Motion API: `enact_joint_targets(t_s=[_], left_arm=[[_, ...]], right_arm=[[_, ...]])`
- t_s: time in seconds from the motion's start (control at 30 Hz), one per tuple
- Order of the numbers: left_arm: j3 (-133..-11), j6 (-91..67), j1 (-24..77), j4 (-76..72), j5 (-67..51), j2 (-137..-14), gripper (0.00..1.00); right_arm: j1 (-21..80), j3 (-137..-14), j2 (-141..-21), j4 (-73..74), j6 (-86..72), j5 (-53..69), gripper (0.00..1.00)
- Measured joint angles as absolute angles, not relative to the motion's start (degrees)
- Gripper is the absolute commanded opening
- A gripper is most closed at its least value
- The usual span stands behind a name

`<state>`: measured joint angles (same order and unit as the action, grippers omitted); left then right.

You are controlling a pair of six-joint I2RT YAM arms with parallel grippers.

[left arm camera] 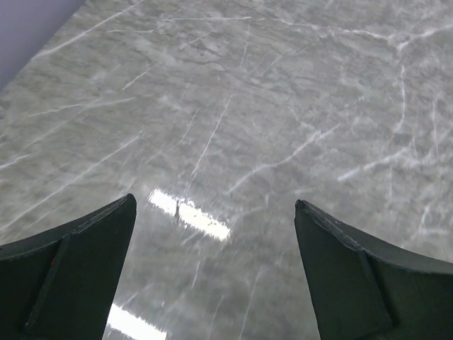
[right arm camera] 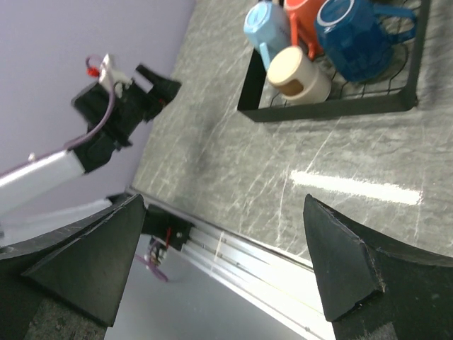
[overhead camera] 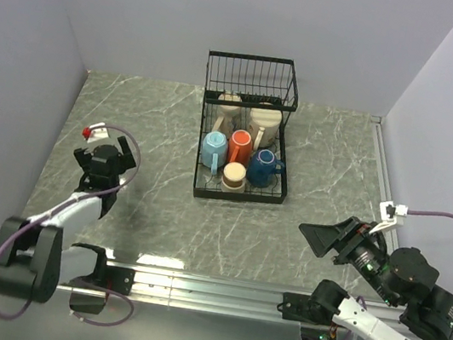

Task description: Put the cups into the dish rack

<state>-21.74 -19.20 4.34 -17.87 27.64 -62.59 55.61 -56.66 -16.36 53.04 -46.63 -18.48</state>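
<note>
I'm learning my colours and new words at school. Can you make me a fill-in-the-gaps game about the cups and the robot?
1. Between the light blue cup and the dark blue cup stands the ____ cup.
2. The wire dish rack holding the cups is coloured ____.
3. The left pincer and the right pincer are both wide ____, holding nothing.

Missing words: orange, black, open.
</note>
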Motion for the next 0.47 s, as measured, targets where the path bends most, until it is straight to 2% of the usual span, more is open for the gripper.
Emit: enact_joint_targets(t_s=[0.27, 0.47], left_arm=[[-20.71, -19.05, 1.89, -35.97, 23.09, -77.32, 0.99], [-21.93, -14.85, 1.67, -45.45, 19.46, -83.07, 0.99]], right_arm=[[55.61, -56.66, -19.14, 51.55, -46.06, -16.62, 1.00], [55.61, -56.49, -22.20, 50.33, -46.04, -16.60, 1.00]])
